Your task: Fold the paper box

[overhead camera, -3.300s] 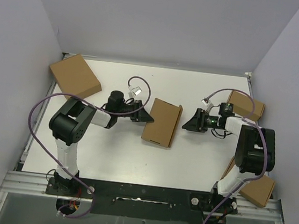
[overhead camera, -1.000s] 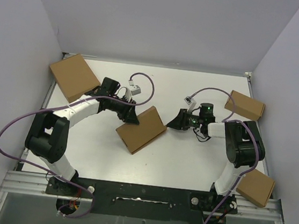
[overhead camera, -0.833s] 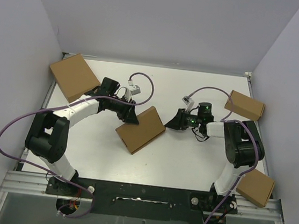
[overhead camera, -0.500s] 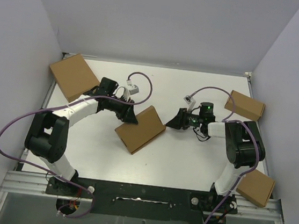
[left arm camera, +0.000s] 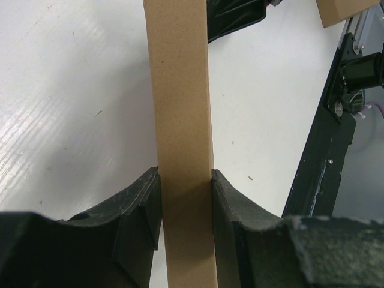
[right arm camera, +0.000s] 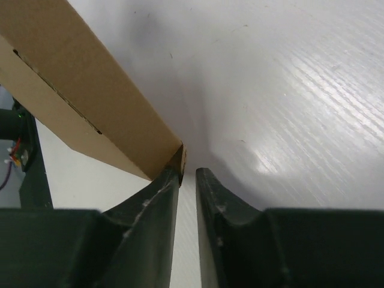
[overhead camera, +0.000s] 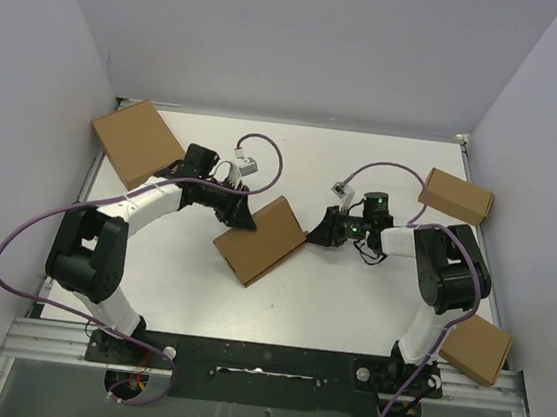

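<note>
The paper box (overhead camera: 260,239) is lying slantwise across the middle of the table (overhead camera: 365,158), blocking it. The left gripper (overhead camera: 243,219) is occupying the box's upper-left edge and the right gripper (overhead camera: 313,235) is crowding its right corner. Bare table is running behind the box and in front of it. 3 cardboard boxes (overhead camera: 138,142) are narrowing the margins: 1 far left, 1 far right, 1 near right. Purple cables (overhead camera: 384,164) are looping over both arms.
</note>
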Robot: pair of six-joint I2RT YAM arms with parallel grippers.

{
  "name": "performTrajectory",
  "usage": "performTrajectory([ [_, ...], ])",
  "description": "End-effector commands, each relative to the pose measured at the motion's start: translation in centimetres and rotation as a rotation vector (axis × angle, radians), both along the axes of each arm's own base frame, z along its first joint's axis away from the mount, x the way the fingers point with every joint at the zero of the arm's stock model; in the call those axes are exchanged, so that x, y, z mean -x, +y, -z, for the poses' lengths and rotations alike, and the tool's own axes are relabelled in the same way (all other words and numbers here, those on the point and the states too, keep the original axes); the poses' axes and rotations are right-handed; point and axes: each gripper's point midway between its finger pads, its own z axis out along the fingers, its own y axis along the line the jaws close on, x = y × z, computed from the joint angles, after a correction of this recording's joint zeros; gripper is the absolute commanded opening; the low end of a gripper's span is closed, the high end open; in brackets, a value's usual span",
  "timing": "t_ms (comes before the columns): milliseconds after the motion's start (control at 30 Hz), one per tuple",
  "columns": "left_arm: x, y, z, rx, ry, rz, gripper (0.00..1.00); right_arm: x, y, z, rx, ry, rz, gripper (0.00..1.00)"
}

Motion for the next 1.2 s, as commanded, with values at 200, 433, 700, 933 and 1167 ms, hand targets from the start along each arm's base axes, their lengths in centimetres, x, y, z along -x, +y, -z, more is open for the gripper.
performTrajectory([
  [200, -1.7, 0.8, -0.5, 0.053, -0.060, -0.026, 0.17, -0.8, 1.4, -3.4, 0.060, -0.281, -0.094, 0.00],
  [433, -1.9, 1.2, -0.1, 0.102, -0.025, -0.062, 0.17, -0.5, 2.1, -4.0, 0.083, -0.367, -0.113, 0.00],
  [700, -2.2, 1.6, 0.9, 0.145, 0.019, -0.107, 0.16, -0.3, 2.7, -4.2, 0.113, -0.436, -0.128, 0.00],
  [933, -1.7, 1.7, 1.9, 0.152, 0.050, -0.149, 0.16, -0.1, 2.9, -3.7, 0.135, -0.449, -0.136, 0.00],
  [1167, -1.9, 2.3, 2.3, 0.164, 0.072, -0.179, 0.15, 0.2, 3.1, -3.4, 0.141, -0.448, -0.147, 0.00],
])
